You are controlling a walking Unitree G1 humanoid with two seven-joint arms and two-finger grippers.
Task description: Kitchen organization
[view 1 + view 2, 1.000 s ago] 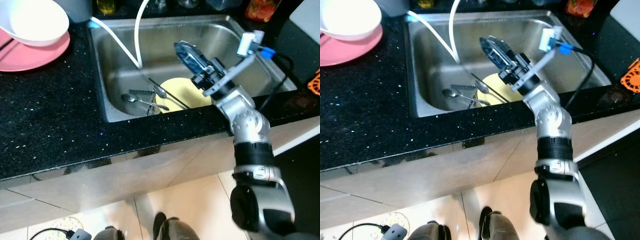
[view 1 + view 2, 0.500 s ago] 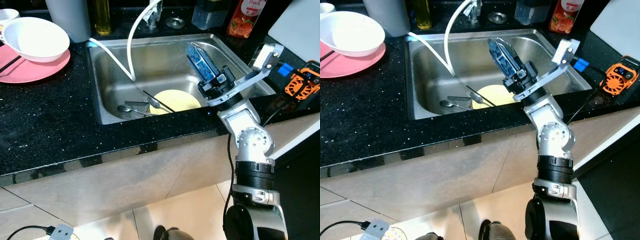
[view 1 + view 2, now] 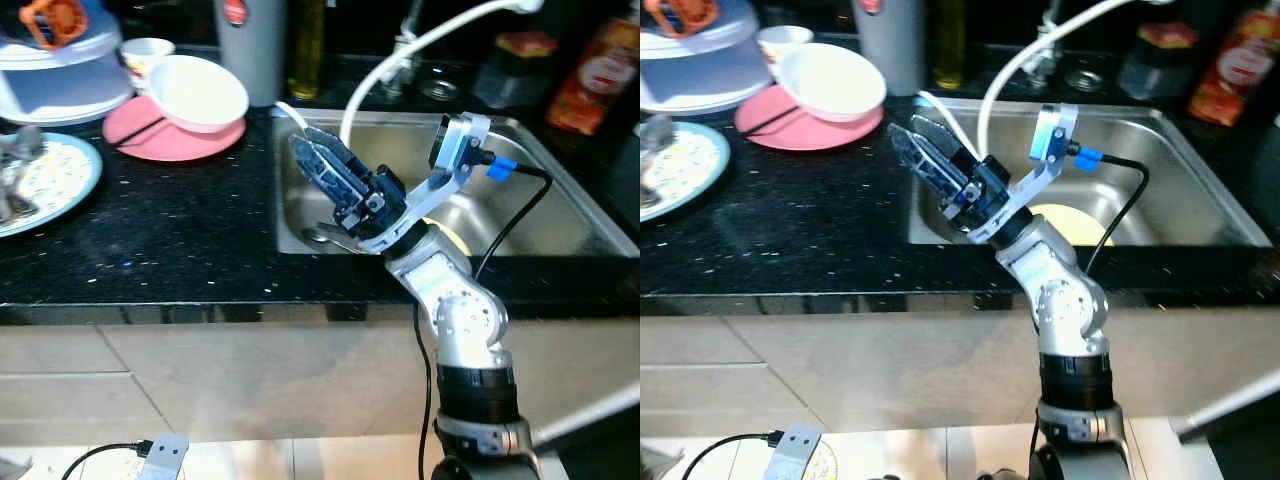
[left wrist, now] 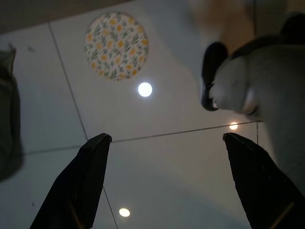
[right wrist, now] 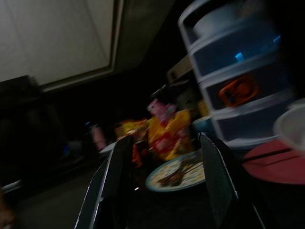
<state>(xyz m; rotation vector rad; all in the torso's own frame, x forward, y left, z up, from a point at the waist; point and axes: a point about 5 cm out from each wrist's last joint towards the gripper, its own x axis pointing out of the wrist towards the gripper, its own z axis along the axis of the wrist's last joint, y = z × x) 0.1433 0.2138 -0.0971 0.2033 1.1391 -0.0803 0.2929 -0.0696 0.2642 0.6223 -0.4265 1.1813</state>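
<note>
My right gripper point(image 3: 305, 155) is raised over the left rim of the steel sink point(image 3: 520, 210), with its fingers aimed up and left toward the counter. In the right wrist view its fingers point(image 5: 114, 176) stand apart, open and holding nothing. A yellow plate point(image 3: 458, 240) lies in the sink, mostly hidden behind my arm. A spoon point(image 3: 320, 237) lies by the sink's near left corner. A white bowl point(image 3: 205, 92) sits on a pink plate point(image 3: 150, 125) on the black counter. My left gripper point(image 4: 167, 138) hangs open above the floor tiles.
A patterned plate point(image 3: 45, 175) with spoons and forks lies at the counter's left. A stack of plastic drawers point(image 5: 238, 71) stands behind it. A grey cup point(image 3: 255, 45), an oil bottle point(image 3: 305, 50) and a white hose point(image 3: 400, 55) stand behind the sink. A floral mat point(image 4: 116, 45) lies on the floor.
The camera has turned left, bringing the plates on the left counter into view. My right gripper has moved from above the yellow plate to the sink's left rim, still open.
</note>
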